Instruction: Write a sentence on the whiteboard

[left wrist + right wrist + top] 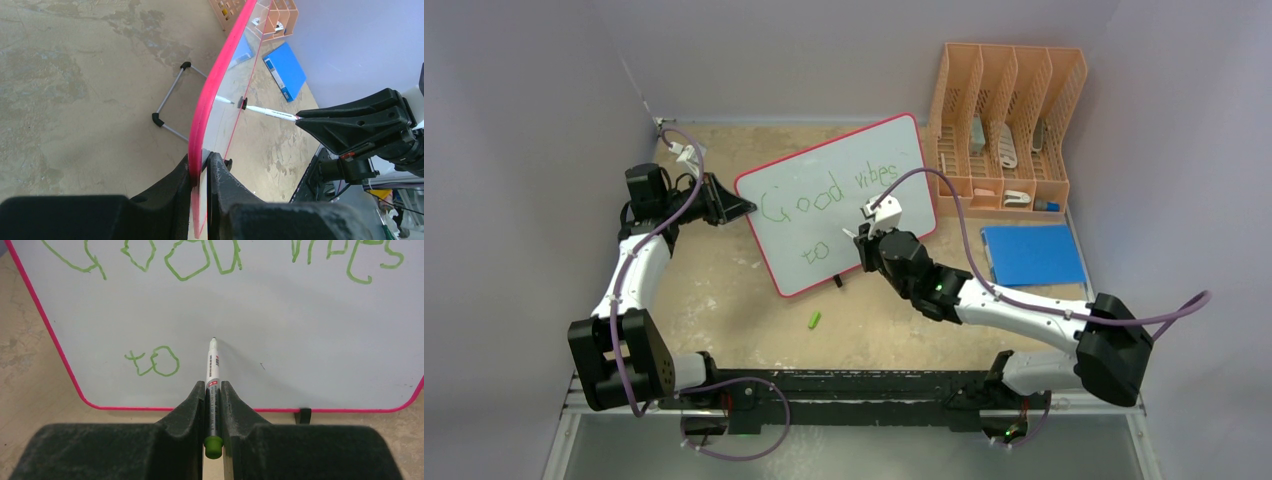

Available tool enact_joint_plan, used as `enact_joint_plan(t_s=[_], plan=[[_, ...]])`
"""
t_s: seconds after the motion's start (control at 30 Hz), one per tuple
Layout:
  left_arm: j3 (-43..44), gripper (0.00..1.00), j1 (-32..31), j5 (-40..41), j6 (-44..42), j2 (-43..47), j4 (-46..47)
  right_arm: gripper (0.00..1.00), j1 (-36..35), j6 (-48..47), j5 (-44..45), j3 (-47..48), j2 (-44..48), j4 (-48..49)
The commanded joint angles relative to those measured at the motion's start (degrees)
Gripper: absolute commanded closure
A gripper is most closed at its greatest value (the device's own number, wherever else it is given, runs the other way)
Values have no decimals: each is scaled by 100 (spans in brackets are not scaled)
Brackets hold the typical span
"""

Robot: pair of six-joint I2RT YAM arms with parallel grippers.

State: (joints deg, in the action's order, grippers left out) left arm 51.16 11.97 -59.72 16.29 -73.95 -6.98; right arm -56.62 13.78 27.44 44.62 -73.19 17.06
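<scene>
The whiteboard point(839, 205) stands tilted in the middle of the table, pale with a red rim. Green letters on it read "Good vibes" point(829, 190) and below "to" point(152, 362). My left gripper point(201, 162) is shut on the board's left rim point(215, 90). My right gripper point(213, 390) is shut on a white marker point(212, 365) with a green end. The marker's tip is at the board's surface, to the right of "to". In the top view the right gripper point(871, 238) is in front of the board's lower middle.
A green marker cap point(814, 320) lies on the table in front of the board. A blue flat rectangle point(1032, 254) lies at the right. An orange slotted rack point(1004, 120) stands at the back right. The board's wire stand point(170, 107) shows behind it.
</scene>
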Motion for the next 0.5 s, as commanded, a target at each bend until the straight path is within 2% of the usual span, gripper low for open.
enact_joint_plan(t_s=[0.0,0.47], plan=[[46,100,-10,323,-100,39,-8,100,30,-72,5,52,-61,257],[44,100,-9,330,-100,30,-8,100,95,113,38,-58,-139,-9]])
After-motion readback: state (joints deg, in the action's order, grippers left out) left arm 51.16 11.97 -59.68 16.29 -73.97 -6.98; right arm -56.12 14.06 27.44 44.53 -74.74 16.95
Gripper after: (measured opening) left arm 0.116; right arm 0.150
